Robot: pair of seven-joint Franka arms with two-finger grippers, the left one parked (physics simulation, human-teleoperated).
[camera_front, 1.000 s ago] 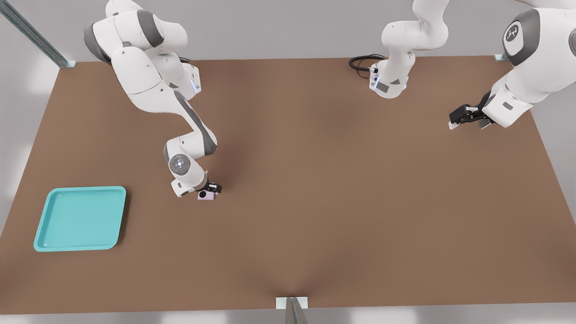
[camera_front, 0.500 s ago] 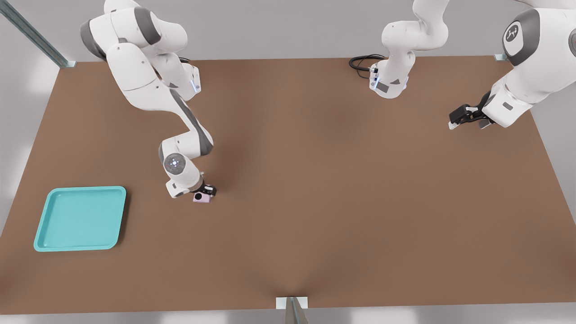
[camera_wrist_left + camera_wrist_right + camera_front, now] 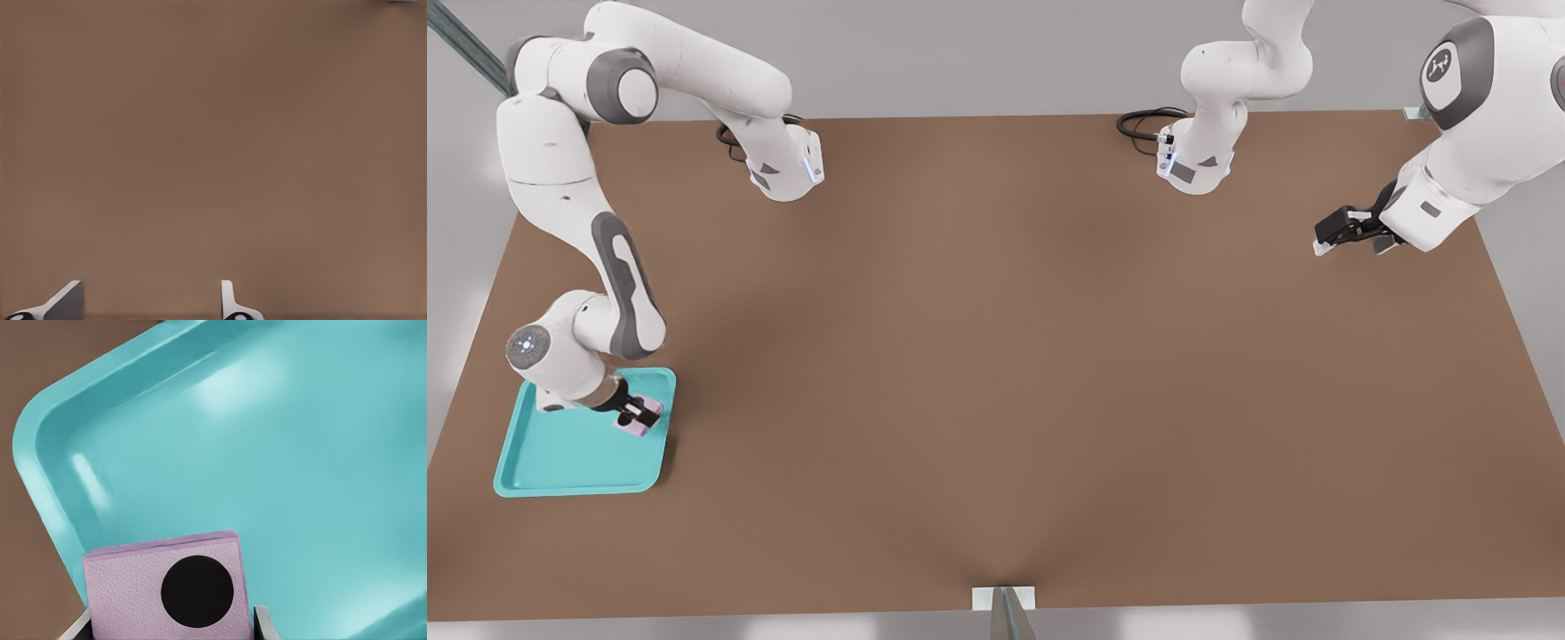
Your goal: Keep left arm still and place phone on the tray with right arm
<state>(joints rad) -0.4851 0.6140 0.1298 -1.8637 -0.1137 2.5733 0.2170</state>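
Note:
The turquoise tray (image 3: 560, 462) lies near the table's front edge at the front view's left. The right arm reaches down over its far right corner, and my gripper (image 3: 638, 418) is shut on the pale pink phone (image 3: 640, 423), held just above the tray's floor. In the right wrist view the phone (image 3: 167, 587) shows one black circle, with grey fingertips (image 3: 261, 621) on either side, and the tray's rounded corner (image 3: 40, 447) lies beneath. The left arm's gripper (image 3: 1343, 233) hangs at the front view's far right.
The brown table (image 3: 1049, 356) spreads wide to the right of the tray. A black cable (image 3: 1143, 123) coils at the far edge near an arm base. A metal bracket (image 3: 1003, 600) sits at the middle of the front edge.
The right arm has swung from the table's middle left toward the front view's left, carrying the phone over to the tray's far right corner. The left arm has not moved.

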